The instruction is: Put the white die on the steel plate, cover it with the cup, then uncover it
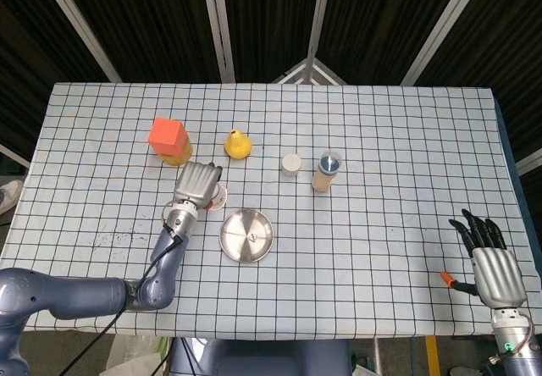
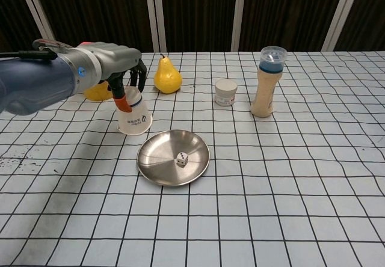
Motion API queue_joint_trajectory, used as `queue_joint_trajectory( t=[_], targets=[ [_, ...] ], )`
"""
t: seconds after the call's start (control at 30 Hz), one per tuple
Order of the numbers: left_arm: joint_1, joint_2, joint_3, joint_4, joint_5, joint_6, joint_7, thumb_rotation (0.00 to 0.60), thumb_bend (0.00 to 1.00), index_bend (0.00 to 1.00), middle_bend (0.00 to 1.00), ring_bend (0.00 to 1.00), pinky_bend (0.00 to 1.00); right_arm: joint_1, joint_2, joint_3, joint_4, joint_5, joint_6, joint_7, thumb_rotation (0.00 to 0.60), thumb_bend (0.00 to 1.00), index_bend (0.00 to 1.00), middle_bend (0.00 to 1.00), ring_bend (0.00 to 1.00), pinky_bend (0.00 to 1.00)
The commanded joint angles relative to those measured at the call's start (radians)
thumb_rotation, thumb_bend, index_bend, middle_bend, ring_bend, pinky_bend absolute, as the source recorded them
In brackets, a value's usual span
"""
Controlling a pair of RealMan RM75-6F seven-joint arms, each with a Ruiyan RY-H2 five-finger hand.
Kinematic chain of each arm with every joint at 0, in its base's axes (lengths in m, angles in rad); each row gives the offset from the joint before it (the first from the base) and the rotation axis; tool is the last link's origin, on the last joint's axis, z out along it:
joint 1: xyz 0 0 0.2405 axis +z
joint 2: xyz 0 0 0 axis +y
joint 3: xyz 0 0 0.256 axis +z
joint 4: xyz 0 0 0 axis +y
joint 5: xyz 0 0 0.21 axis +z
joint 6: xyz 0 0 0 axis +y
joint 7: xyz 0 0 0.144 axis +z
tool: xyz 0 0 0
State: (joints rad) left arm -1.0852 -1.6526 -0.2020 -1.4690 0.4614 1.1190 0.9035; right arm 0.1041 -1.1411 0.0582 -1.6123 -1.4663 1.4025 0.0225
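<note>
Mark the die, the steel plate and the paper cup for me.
white die [image 2: 181,159]: chest view, on its front face.
steel plate [image 2: 155,156]: chest view, on the bare dish left of the die.
paper cup [image 2: 135,118]: chest view, on its side wall below the left hand.

- Your left arm reaches forward from the near left table edge, forearm angled up and to the right in the head view.
- Your left hand [image 2: 120,68] is posed palm down, its dark fingers [image 2: 139,74] curled downward. The frames do not show whether they grip anything.
- Your right arm is visible only at the wrist, at the near right corner.
- Your right hand [image 1: 489,262] is raised and flat, back facing up, fingers [image 1: 479,229] spread apart and pointing away from you, holding nothing.
</note>
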Motion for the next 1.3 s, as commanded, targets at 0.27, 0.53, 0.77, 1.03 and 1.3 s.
queue_joint_trajectory(
  t=[0.27,0.53,0.77,1.03,1.3],
  targets=[
    [-0.005,0.002,-0.007,-0.010,-0.018,0.005,0.023,0.600,0.33,0.44,0.40,0.69,0.78,0.000,0.001,0.001,-0.001,0.002,0.000,0.000,0.600,0.17,0.16,0.03,0.08,0.00],
    [-0.005,0.007,-0.020,-0.024,-0.020,0.015,0.024,0.600,0.33,0.44,0.40,0.69,0.78,0.001,0.001,0.002,-0.005,0.002,0.000,-0.002,0.600,0.17,0.16,0.03,0.08,0.00],
    [-0.015,0.036,-0.068,-0.096,-0.007,0.035,0.008,0.600,0.33,0.45,0.40,0.69,0.78,0.003,0.000,0.003,-0.007,0.004,-0.002,-0.001,0.600,0.17,0.16,0.03,0.08,0.00],
    [-0.026,0.070,-0.154,-0.246,-0.041,0.043,-0.032,0.600,0.33,0.45,0.41,0.69,0.78,0.002,0.002,0.002,-0.012,0.000,0.002,0.002,0.600,0.17,0.16,0.03,0.08,0.00],
    [-0.054,0.084,-0.207,-0.342,-0.125,0.008,-0.052,0.600,0.33,0.45,0.41,0.69,0.78,-0.003,0.010,0.005,-0.018,-0.003,0.015,0.012,0.600,0.17,0.16,0.03,0.08,0.00]
  ],
)
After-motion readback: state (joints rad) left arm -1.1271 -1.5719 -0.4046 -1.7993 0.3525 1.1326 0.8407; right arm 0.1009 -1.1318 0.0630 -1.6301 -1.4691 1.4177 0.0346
